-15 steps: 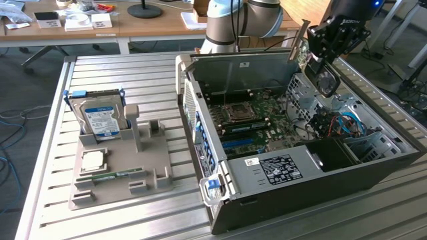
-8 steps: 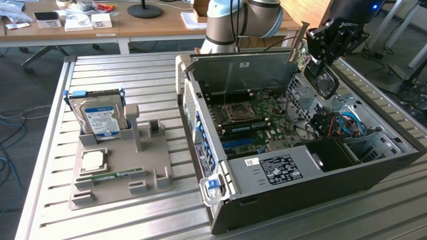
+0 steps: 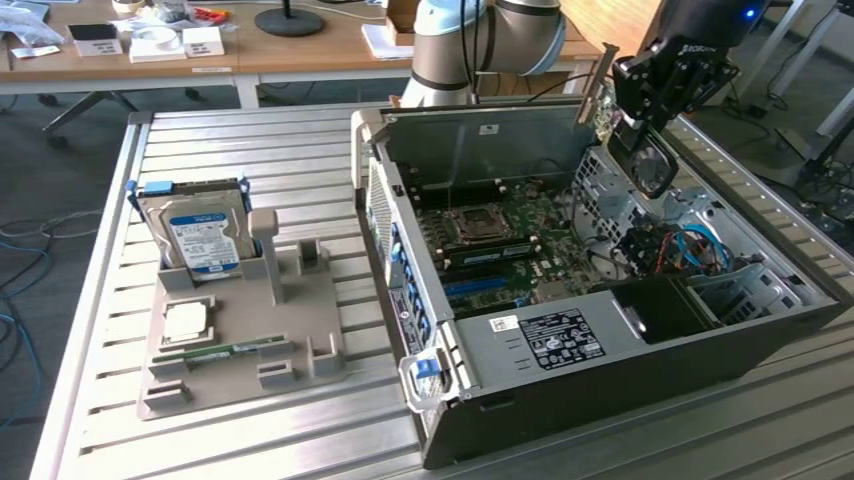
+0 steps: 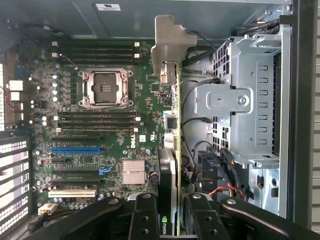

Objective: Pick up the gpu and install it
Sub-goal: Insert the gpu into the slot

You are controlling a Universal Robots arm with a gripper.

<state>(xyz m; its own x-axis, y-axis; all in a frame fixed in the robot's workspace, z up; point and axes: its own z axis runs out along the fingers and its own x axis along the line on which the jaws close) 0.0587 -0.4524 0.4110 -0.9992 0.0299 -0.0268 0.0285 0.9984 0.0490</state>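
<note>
From where I stand, the arm's hand [image 3: 663,88] is closed on the gpu [image 3: 650,158], one black finger [image 4: 144,216] pressed to each face of the card, so the grip is narrow. The card hangs on edge in the air over the open computer case [image 3: 574,360], near the case's far corner on the exterior view's right. Its pale metal bracket [image 3: 597,85] sticks up past the case's rim. It is not seated in any slot. Looking down along the card from the wrist, I see it edge-on, with the green board and black heatsink side by side. It lines up over the boundary between the motherboard [image 4: 100,125] and the grey drive cage [image 4: 245,105]. The empty CPU socket [image 4: 106,87] and a blue slot [image 4: 75,149] lie on the motherboard side of it. On the ridged metal tabletop [image 3: 267,150], well apart from the case on the exterior view's left, sits a grey holder [image 3: 300,355]. It carries an upright hard drive [image 3: 200,235], a square processor [image 3: 187,320] and a narrow green RAM stick [image 3: 220,352] lying flat.
</note>
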